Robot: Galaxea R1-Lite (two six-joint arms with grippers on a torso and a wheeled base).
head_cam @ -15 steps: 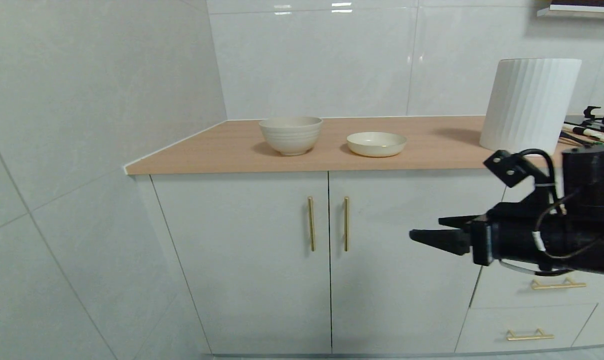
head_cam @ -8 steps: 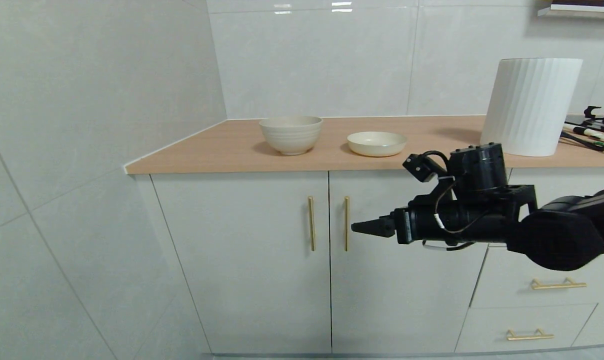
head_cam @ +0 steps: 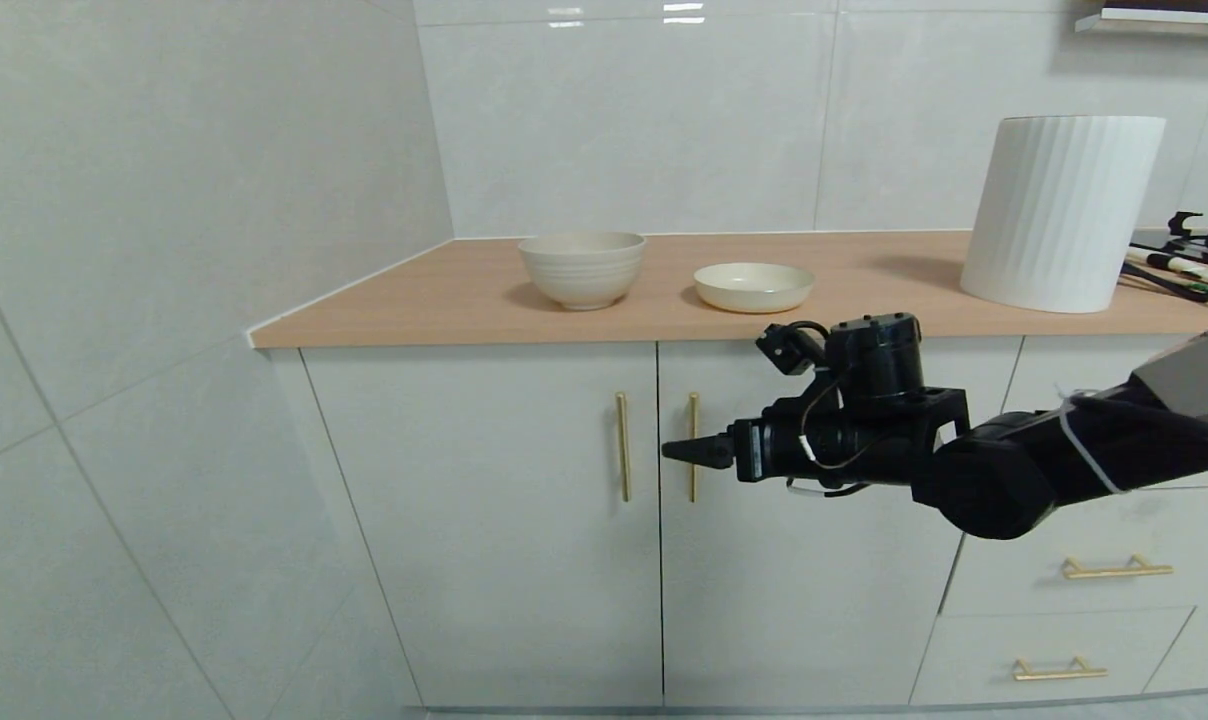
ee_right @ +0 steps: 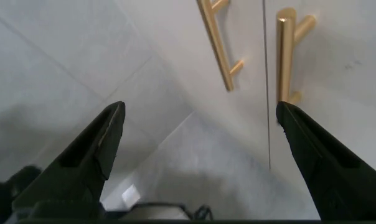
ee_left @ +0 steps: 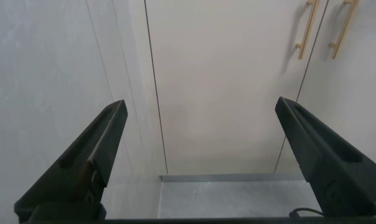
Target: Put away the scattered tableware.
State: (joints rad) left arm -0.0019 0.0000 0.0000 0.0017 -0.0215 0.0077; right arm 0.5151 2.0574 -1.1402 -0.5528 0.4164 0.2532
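The fingers (ee_right: 101, 149) of the right gripper (head_cam: 688, 452) stood apart, held level below the front edge of the long wooden surface (head_cam: 444, 300), tips just beside a gold bar handle (head_cam: 693, 415). The left gripper (ee_left: 200, 102) had its fingers spread too, low before the cabinet front under that surface. On the surface, the beige ribbed bowl (head_cam: 582, 268) and shallow cream dish (head_cam: 753, 287) sat apart, back from its front edge, with bare wood between them.
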